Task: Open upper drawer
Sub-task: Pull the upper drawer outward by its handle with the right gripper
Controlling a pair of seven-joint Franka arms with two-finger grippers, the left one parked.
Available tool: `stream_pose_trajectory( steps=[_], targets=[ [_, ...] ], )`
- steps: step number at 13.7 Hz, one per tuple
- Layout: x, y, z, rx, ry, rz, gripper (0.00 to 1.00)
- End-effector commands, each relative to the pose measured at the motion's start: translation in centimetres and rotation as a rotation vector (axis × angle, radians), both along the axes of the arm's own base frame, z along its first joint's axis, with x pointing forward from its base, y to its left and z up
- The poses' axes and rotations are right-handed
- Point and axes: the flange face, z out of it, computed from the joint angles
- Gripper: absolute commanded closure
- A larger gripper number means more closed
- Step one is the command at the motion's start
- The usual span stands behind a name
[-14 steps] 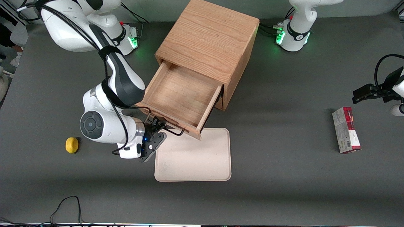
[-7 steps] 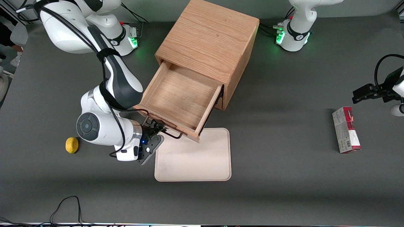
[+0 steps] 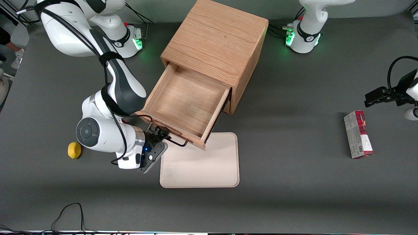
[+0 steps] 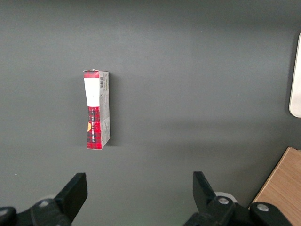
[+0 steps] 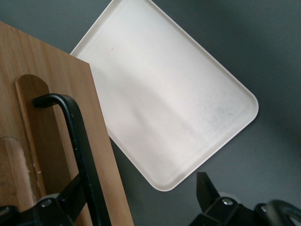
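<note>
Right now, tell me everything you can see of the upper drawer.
The upper drawer is light oak, a plain shallow tray with nothing in it, pulled well out of the boxy wooden cabinet toward the front camera. Its front panel hangs above an edge of the beige tray on the table. A black wire handle is mounted on that front panel. The pincer is at the handle, with one finger against the bar in the right wrist view; the jaws look open around it.
</note>
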Motion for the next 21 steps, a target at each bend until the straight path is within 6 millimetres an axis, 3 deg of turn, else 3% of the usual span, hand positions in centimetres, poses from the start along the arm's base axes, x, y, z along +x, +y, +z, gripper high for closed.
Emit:
stream_pose_trajectory(
  steps=[1,6,14,19,21],
  targets=[
    [1.1,-0.4,-0.1,0.006,-0.022,0.013,0.00],
    [1.6,-1.3,-0.2,0.007,-0.022,-0.006,0.00],
    [1.5,-2.0,1.8,0.005,-0.017,-0.006,0.00],
    [0.2,-2.9,6.0,-0.027,0.067,0.033,0.00],
    [-0.5,-4.7,8.8,-0.035,0.079,0.031,0.00]
  ],
)
